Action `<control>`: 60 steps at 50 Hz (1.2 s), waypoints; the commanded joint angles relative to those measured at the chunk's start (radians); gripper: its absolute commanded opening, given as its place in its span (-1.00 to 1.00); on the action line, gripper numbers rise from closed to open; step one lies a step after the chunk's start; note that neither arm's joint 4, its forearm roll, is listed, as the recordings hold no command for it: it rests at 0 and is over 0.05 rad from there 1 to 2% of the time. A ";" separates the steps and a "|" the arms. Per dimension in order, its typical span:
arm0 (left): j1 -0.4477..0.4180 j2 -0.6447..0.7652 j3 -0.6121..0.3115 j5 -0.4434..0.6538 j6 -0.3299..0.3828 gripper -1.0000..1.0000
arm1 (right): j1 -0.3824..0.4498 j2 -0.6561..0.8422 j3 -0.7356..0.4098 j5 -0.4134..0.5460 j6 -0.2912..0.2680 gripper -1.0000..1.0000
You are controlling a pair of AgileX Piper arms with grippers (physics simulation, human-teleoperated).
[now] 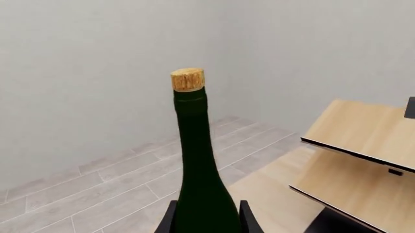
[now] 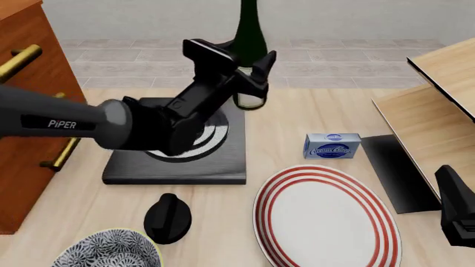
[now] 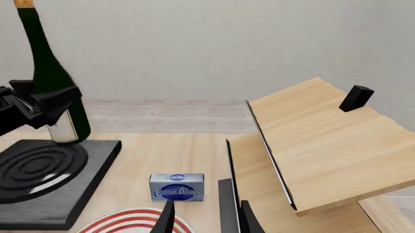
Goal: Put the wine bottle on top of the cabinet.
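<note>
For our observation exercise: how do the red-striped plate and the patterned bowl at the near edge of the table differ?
The red-striped plate is flat and white with red rings round its rim; the patterned bowl carries a dense dark-and-white speckled pattern. The plate shows almost whole, while the bowl is cut off by the picture's lower edge. The plate looks the wider of the two. Both are round tableware resting on the wooden table.

left arm (image 2: pixel 67 123): dark grey rounded tube link, white "PiPER" lettering printed along it | wrist: glossy black, rounded housings | left claw (image 2: pixel 248 69): black, angular body, two flat black fingers (image 1: pixel 248 218) | right claw (image 2: pixel 459 214): black, blocky, only partly seen at the front view's edge, two slim black fingers (image 3: pixel 164 219)
</note>
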 commanded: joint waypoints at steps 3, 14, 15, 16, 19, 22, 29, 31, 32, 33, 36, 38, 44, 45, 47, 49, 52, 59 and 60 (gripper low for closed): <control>-0.007 -0.127 0.025 0.104 -0.018 -1.00 | 0.000 0.000 0.000 0.000 0.000 1.00; -0.034 -0.223 0.021 0.244 -0.020 -1.00 | 0.000 0.000 0.000 0.000 0.000 1.00; -0.034 -0.233 0.020 0.257 -0.019 -1.00 | 0.000 0.000 0.000 0.000 0.000 1.00; -0.034 -0.235 0.015 0.269 -0.019 -1.00 | 0.000 0.000 0.000 0.000 0.000 1.00; -0.033 -0.244 0.009 0.291 -0.017 -1.00 | 0.000 0.000 0.000 0.000 0.000 1.00; -0.034 -0.257 -0.002 0.332 -0.006 -1.00 | 0.000 0.000 0.000 0.000 0.000 1.00; -0.040 -0.298 -0.015 0.420 0.008 -1.00 | 0.000 0.000 0.000 0.000 0.000 1.00; -0.040 -0.307 -0.017 0.441 0.009 -1.00 | 0.000 0.000 0.000 0.000 0.000 1.00; -0.039 -0.311 -0.019 0.452 0.005 -1.00 | 0.000 0.000 0.000 0.000 0.000 1.00; -0.039 -0.316 -0.019 0.460 0.006 -1.00 | 0.000 0.000 0.000 0.000 0.000 1.00; -0.036 -0.334 -0.024 0.491 0.006 -1.00 | 0.000 0.000 0.000 0.000 0.000 1.00; -0.037 -0.348 -0.023 0.506 0.012 -1.00 | 0.000 0.000 0.000 0.000 0.000 1.00; -0.023 -0.382 -0.029 0.559 0.007 -1.00 | 0.000 0.000 0.000 0.000 0.000 1.00; -0.020 -0.390 -0.028 0.565 0.008 -1.00 | 0.000 0.000 0.000 0.000 0.000 1.00; -0.010 -0.401 -0.029 0.580 0.011 -1.00 | 0.000 0.000 0.000 0.000 0.000 1.00; -0.006 -0.408 -0.030 0.590 0.009 -1.00 | 0.000 0.000 0.000 0.000 0.000 1.00; 0.010 -0.424 -0.029 0.603 0.011 -1.00 | 0.000 0.000 0.000 0.000 0.000 1.00; 0.050 -0.455 -0.030 0.640 0.012 -1.00 | 0.000 0.000 0.000 0.000 0.000 1.00; 0.050 -0.455 -0.030 0.640 0.012 -1.00 | 0.000 0.000 0.000 0.000 0.000 1.00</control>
